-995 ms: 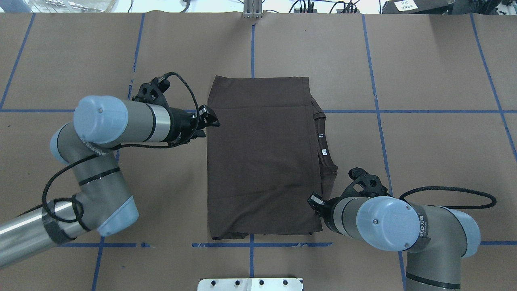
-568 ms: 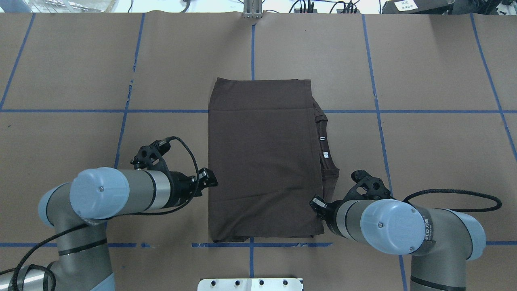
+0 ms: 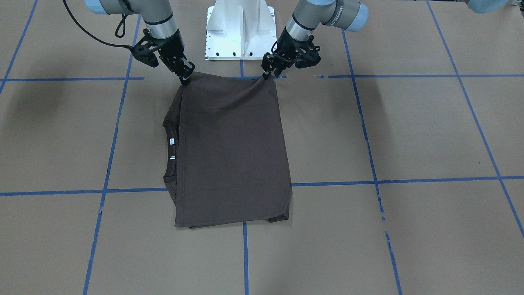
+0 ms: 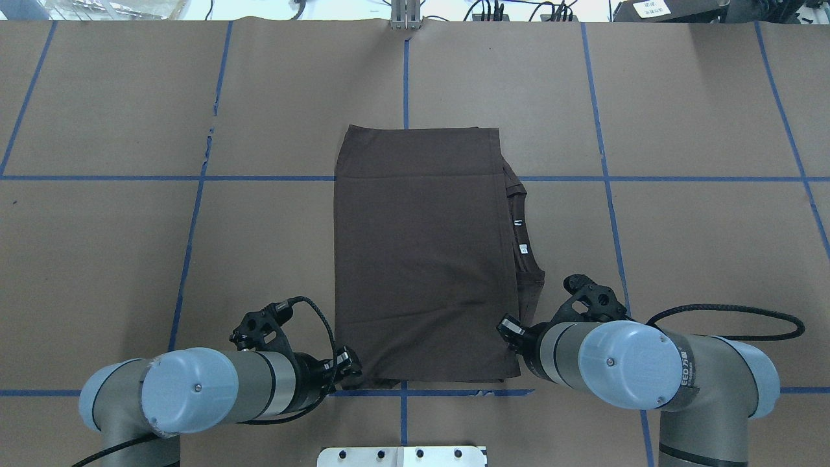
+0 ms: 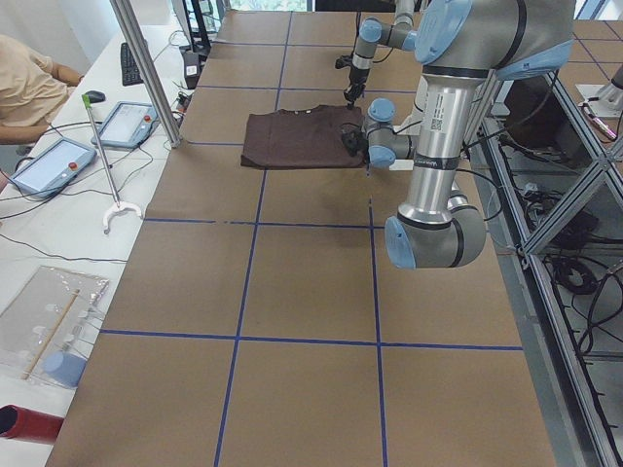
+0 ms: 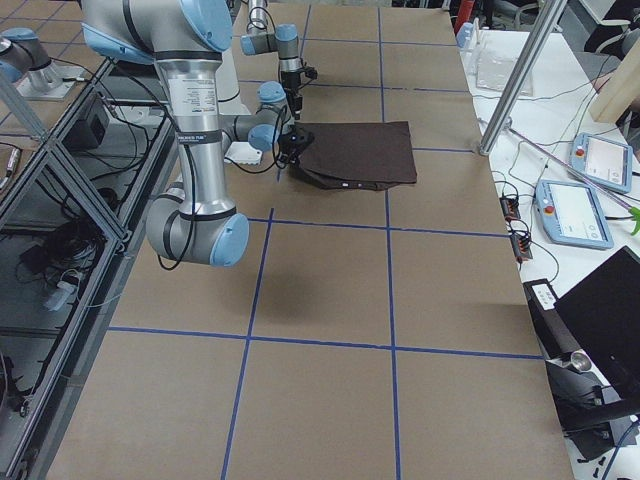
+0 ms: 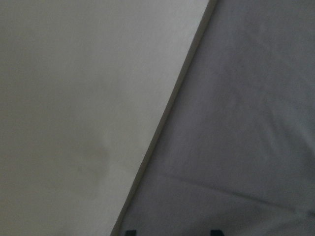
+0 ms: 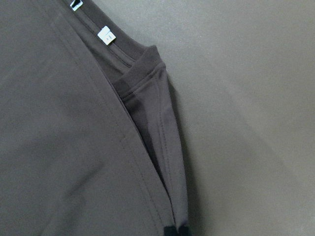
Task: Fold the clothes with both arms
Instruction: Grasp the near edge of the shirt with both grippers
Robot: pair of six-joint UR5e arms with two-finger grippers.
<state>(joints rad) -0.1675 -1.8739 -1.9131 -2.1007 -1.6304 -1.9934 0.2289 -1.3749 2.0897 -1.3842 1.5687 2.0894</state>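
Presently, the folded T-shirt is being addressed at its two robot-side corners.
The dark brown garment is lying as a flat rectangle at mid-worktop, toward the robot-side edge, with its collar and white neck labels being shown along the side facing the robot's right. The near corner on that side is being pinched by the right gripper, its fingers pressed together on the fabric edge. The left gripper is being held at the other near corner, its fingertips being seen spread apart over the cloth.
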